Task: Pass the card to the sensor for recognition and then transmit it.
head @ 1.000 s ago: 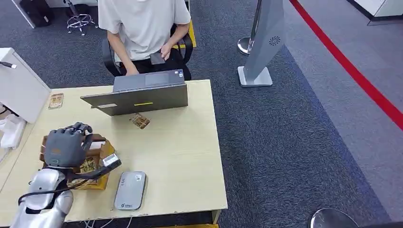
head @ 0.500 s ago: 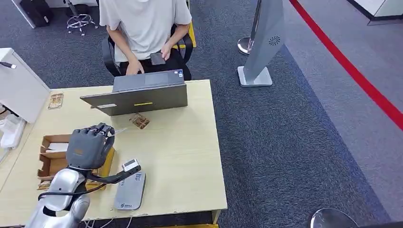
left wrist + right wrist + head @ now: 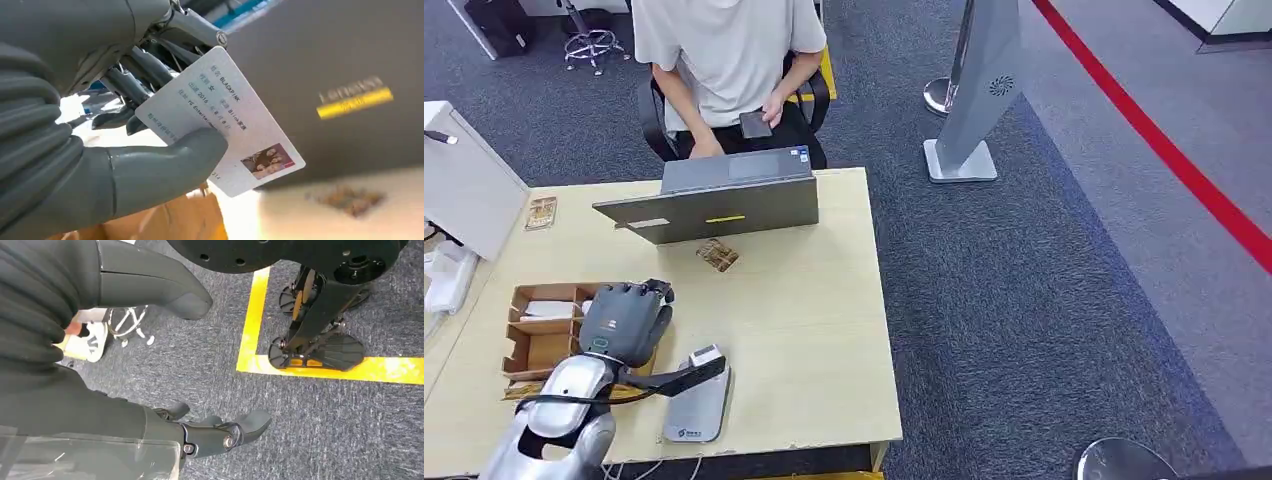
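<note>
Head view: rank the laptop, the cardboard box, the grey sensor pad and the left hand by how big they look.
1. laptop, clearly largest.
2. cardboard box, though the hand hides part of it.
3. left hand, raised nearer the camera.
4. sensor pad.

A silver, rounded left arm (image 3: 554,425) is capped by a matte grey left hand (image 3: 624,318), with a black cable looped along the forearm. Darker metal-linked fingers (image 3: 150,62) and a thick grey thumb are shown close up. The right hand (image 3: 125,285) is seen in dark grey, its cover ribbed.
</note>
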You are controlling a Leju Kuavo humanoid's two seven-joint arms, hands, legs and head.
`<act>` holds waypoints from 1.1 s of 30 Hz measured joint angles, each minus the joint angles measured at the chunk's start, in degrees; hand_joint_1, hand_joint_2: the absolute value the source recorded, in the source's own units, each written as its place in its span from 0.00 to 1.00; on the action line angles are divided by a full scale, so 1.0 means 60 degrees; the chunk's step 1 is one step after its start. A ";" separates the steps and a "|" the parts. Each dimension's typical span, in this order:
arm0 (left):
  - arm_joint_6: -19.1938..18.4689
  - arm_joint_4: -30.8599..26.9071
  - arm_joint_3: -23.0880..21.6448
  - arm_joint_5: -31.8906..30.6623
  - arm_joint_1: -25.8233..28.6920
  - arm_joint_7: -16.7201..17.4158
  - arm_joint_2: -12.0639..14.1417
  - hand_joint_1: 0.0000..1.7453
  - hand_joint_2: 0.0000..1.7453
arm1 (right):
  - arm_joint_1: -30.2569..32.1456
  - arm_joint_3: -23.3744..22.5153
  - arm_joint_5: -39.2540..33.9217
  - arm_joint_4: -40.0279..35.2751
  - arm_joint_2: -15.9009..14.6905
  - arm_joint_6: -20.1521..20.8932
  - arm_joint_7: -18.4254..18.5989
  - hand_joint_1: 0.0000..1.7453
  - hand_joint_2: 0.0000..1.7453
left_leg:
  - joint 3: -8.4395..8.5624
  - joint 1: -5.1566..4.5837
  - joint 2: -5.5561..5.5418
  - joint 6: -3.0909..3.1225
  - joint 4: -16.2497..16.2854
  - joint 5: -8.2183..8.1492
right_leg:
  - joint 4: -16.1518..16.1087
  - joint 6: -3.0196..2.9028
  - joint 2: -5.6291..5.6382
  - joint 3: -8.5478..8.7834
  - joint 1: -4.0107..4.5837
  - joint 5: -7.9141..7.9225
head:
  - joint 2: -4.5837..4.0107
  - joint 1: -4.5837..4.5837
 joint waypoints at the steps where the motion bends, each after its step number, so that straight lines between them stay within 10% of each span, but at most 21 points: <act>1: -0.0070 0.0004 -0.0055 0.0018 -0.0001 0.0015 0.0022 1.00 1.00 | 0.0004 0.0000 0.0000 0.0004 0.0000 0.0000 0.0004 0.00 1.00 | 0.0000 0.0000 0.0000 0.0000 0.0000 0.0000 | 0.0000 0.0000 0.0000 0.0000 0.0000 0.0000 | 0.0000 0.0000; 18: -0.0616 0.0007 -0.0667 0.0226 -0.0132 0.0007 0.0270 1.00 1.00 | 0.0021 0.0000 -0.0124 0.0029 0.0007 0.0029 -0.0007 0.00 1.00 | 0.0000 0.0000 0.0000 0.0000 0.0000 0.0000 | 0.0000 0.0000 0.0000 0.0000 -0.0001 0.0000 | 0.0004 0.0000; 33: -0.0572 -0.1988 -0.1730 0.0419 0.0302 -0.0131 0.1074 1.00 1.00 | 0.0082 -0.0007 -0.0371 0.0044 0.0069 0.0087 -0.0062 0.00 1.00 | -0.0003 0.0001 0.0000 0.0000 -0.0003 -0.0001 | 0.0000 -0.0001 -0.0001 -0.0001 0.0002 -0.0003 | 0.0003 0.0000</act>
